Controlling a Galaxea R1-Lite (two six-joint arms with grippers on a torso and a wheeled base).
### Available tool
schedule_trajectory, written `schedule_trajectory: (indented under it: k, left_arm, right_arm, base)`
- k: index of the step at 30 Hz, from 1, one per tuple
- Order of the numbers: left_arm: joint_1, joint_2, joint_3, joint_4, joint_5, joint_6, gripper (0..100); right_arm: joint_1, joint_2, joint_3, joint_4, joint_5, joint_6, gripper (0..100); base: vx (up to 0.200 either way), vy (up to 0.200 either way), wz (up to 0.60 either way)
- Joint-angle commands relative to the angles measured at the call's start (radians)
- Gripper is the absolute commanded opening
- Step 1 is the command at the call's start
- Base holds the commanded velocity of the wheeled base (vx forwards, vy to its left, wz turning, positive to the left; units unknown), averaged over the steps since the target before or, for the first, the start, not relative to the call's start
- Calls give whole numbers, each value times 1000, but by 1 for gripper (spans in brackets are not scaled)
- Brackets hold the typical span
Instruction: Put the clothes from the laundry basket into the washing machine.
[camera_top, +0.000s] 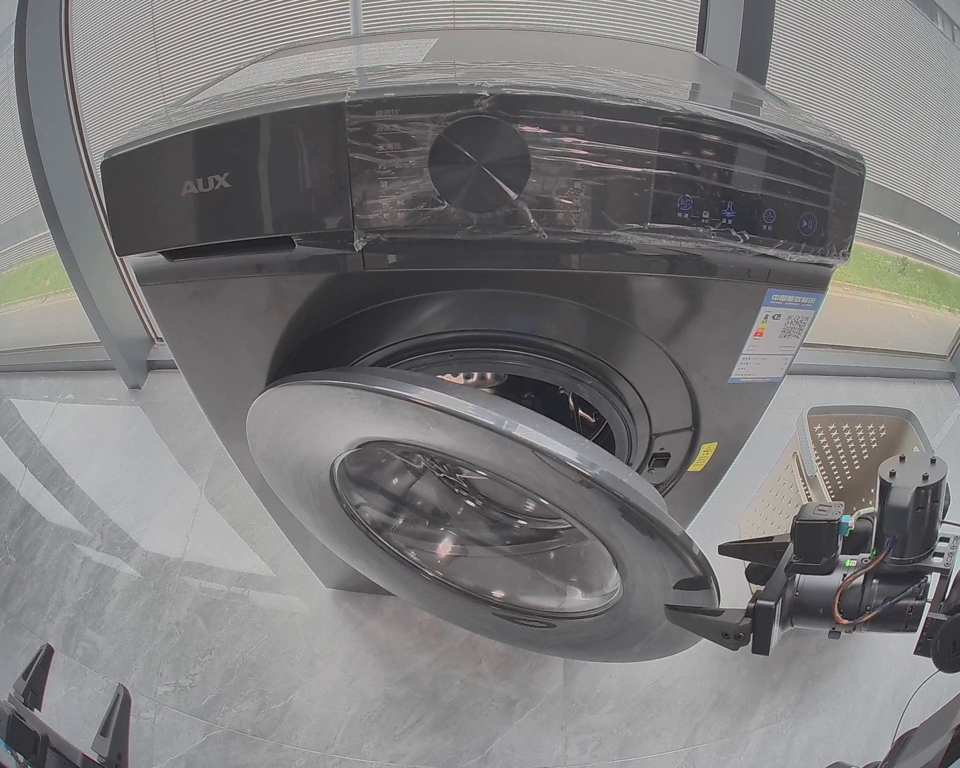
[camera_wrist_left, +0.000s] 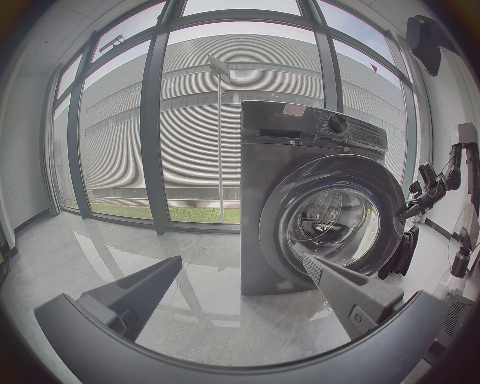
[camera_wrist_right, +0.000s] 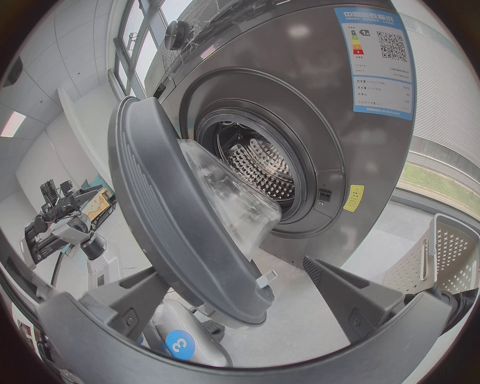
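Right pincer (camera_top: 712, 582), spread wide, meets the door (camera_top: 300, 440) rim; laundry basket (camera_top: 850, 450) lies just behind it. My left pincer (camera_top: 70, 705), also wide, hangs well apart.

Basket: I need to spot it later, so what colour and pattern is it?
Basket is off-white, perforated; clearest in right wrist view.

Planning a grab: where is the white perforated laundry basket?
The basket stands on the floor at the head view's right, beside the grey washing machine, behind the right gripper.

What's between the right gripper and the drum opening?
The open door: the right wrist view shows its rim between the right gripper's spread fingers, the drum opening beyond.
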Motion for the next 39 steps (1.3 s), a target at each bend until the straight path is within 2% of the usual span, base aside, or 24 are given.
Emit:
schedule_trajectory:
  k: [1,8,17,23,31,33,35,39]
  left_arm:
    - [0,-18,18,0,-1,-2,100]
    - [0,-18,18,0,-1,-2,100]
    - [-2,-18,18,0,-1,-1,100]
    - [-2,-18,18,0,-1,-1,100]
    - [-2,-18,18,0,-1,-1,100]
    - [-2,-18,18,0,-1,-1,100]
    - [-2,-18,18,0,-1,-1,100]
    - [-2,-18,18,0,-1,-1,100]
  right_arm:
    - [2,29,-17,0,-1,0,100]
    - [2,29,-16,0,1,0,100]
    - [5,43,-17,0,1,0,100]
    - [14,33,17,1,1,-2,100]
    - [17,-14,82,1,6,-8,100]
    - [23,-28,102,1,6,-10,100]
    - [60,-65,141,1,6,-6,100]
    - [88,-96,148,1,3,0,100]
  base:
    - [0,200,0]
    - [0,200,0]
    - [0,0,0]
    - [0,0,0]
    - [-150,0,0]
    - [0,0,0]
    - [0,0,0]
    - [0,0,0]
